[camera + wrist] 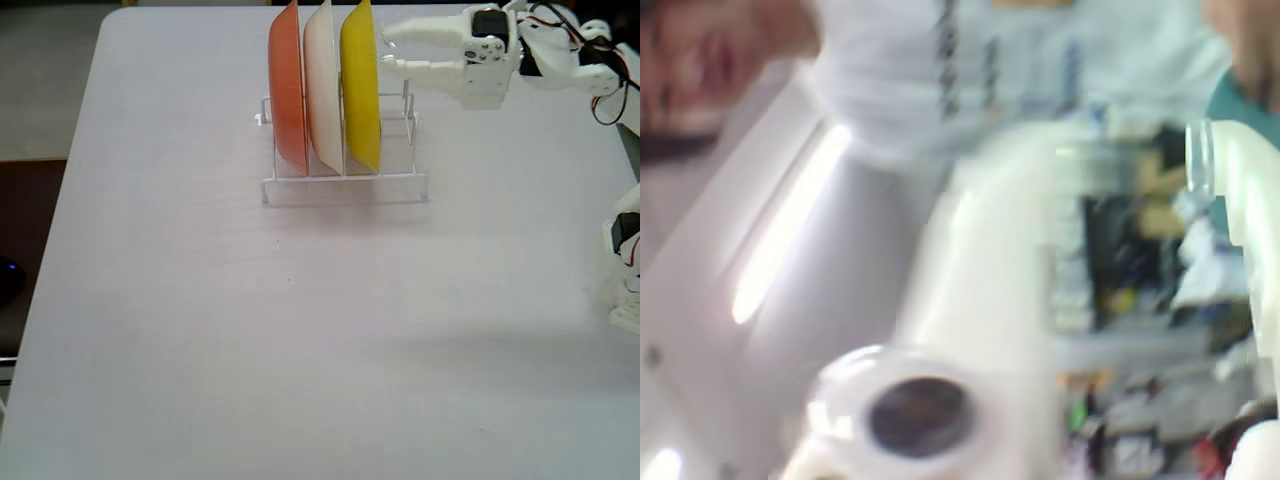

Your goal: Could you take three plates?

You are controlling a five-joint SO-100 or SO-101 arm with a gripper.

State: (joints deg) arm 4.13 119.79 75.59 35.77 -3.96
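Blurred white arm housing with a dark round hole [920, 415] is filling the bottom of the wrist view, closest to the lens; behind it a person's light shirt [1010, 60] and room clutter are showing, so that camera is pointing up and away from the worktop and giving nothing on the racked plates.

Fixed view is carrying the scene. White wire rack [345, 185] is standing on the pale worktop [250, 350] toward the far edge, holding three plates upright on edge in its slots: orange plate [288, 90] on the view's left, cream-white plate [322, 85] in the middle, yellow plate [360, 85] on the right. Edge-up storage is leaving each rim exposed for a pinch from the side. No light blue plate is showing in the rack; rack slots right of the yellow plate are standing empty.

Arm is reaching in from the view's right, roughly level, with the jaws [384, 52] parted slightly and holding nothing, tips just beside the upper rim of the yellow plate. Contact cannot be told at this size. That plate is the outermost on the arm's side, so it is likely the one being lined up for grasping; level approach suits a rim standing vertical. Orange plate is sitting farthest from the arm.
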